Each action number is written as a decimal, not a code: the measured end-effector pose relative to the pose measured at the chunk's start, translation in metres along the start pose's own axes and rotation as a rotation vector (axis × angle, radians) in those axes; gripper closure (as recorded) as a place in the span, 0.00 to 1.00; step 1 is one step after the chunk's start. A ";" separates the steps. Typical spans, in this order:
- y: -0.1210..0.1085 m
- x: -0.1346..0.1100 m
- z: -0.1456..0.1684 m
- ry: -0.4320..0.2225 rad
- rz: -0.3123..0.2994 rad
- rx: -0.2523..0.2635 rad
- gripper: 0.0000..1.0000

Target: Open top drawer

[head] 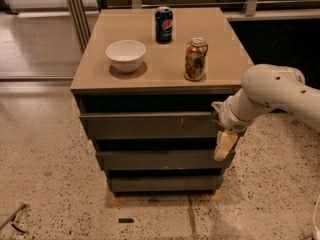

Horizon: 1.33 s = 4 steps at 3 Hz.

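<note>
— At the right front corner of the table [220, 44], what is that pale piece?
— That is the end effector [225, 145], pointing down from the white arm [270, 91]. It hangs at the right end of the top drawer [150, 125] and reaches down to the middle drawer [160, 160]. It is open, but I cannot tell whether it touches the front.
— And the top drawer itself?
— It sits directly under the tabletop with a dark gap above it. It is the widest of three grey-brown fronts, with pale scratches right of centre.
— What stands on top?
— A white bowl [125, 55] at the left, a Pepsi can [163, 24] at the back and a brown patterned can [196, 59] nearer the front, all apart.
</note>
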<state>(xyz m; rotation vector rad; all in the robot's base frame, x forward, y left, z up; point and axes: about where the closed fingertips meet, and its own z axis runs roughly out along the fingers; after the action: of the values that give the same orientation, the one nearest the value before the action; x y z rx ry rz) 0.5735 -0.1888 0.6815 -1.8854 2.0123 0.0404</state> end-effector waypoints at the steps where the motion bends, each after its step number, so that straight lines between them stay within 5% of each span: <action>1: -0.013 0.008 0.017 -0.018 -0.002 -0.002 0.00; 4: -0.042 0.001 0.055 -0.069 -0.037 -0.041 0.00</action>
<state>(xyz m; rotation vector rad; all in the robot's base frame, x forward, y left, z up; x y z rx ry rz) 0.6277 -0.1790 0.6397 -1.9190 1.9447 0.1366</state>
